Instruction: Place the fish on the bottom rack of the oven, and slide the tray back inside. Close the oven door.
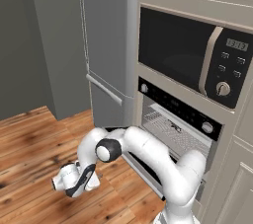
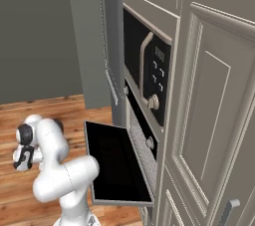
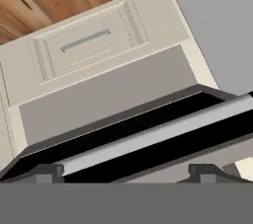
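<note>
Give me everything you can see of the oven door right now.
The oven door is a wide black glass panel in a grey frame. It hangs open, swung down about level, hinged at the oven front's lower edge. In the hand view its long silver bar handle runs along the outer face. Nothing touches it.

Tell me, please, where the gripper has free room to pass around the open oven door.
Free: the wooden floor left of the oven door, in front of the grey fridge. Tight: in front of the door's outer edge, where the arm's own links stand.
</note>
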### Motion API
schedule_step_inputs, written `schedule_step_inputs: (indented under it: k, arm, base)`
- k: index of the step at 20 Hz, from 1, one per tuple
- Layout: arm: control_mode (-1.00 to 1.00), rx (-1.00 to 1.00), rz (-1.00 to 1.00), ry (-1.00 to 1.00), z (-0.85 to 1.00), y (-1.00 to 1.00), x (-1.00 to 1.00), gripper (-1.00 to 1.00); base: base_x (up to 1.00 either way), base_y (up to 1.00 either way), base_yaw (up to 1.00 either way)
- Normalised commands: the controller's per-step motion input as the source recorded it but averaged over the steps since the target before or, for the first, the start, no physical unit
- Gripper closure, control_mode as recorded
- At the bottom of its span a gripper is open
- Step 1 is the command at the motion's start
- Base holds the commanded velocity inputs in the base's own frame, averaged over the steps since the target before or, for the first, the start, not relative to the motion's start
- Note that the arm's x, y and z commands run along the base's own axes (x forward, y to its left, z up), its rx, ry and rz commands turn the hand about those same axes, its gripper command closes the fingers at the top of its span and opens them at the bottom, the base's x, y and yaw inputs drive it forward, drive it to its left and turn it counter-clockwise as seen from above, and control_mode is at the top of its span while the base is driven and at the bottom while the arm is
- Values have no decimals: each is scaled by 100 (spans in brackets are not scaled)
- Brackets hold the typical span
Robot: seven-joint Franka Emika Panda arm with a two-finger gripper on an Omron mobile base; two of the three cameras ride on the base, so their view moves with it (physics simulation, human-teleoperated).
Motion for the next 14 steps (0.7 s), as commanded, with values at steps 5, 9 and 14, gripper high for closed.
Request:
schedule_step_inputs:
  k: [5, 9, 14]
  arm:
    - [-100, -1, -14, -3, -51, -22, 35, -100]
    - [-100, 0, -12, -17, -3, -14, 1, -100]
    - [-100, 0, -10, -22, 9, -12, -16, -100]
  base:
    - [0, 0, 0]
    - [0, 0, 0]
    - [0, 0, 0]
